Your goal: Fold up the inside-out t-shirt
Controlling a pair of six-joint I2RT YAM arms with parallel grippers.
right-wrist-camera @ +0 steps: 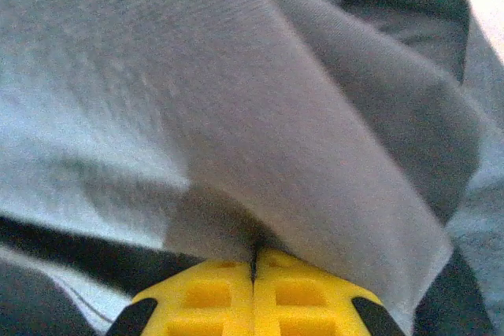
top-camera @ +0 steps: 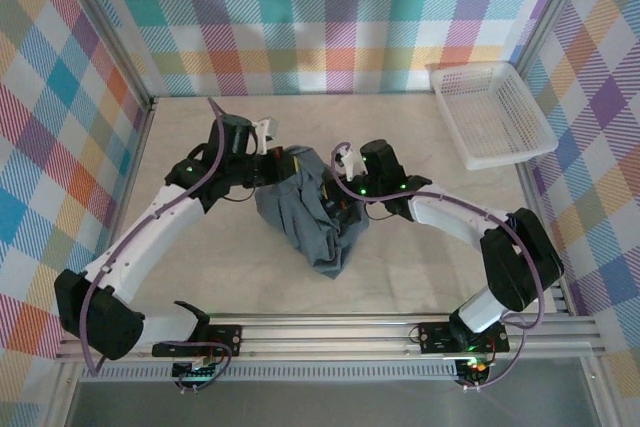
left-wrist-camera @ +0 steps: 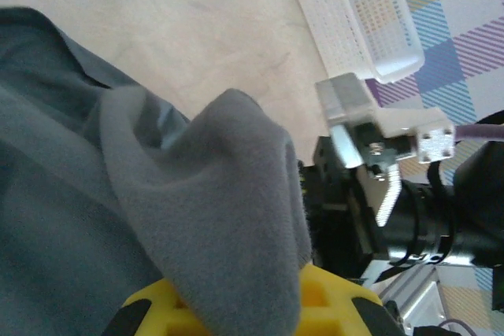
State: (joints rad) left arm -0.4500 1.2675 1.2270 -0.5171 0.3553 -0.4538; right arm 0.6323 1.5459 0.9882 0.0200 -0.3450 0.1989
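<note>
Right wrist: right claw (right-wrist-camera: 253,259) closed, pinching t-shirt (right-wrist-camera: 276,116) | left claw (left-wrist-camera: 244,308) grips it too, tips cloth-hidden

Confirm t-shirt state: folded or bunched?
Bunched, not folded. The t-shirt hangs crumpled over the table; left gripper and right gripper each shut on its fabric.

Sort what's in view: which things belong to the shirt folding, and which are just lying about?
Part of the job: t-shirt, bunched over mid-table; left gripper and right gripper, both shut on it.
Lying about: white mesh basket, far right corner.
</note>
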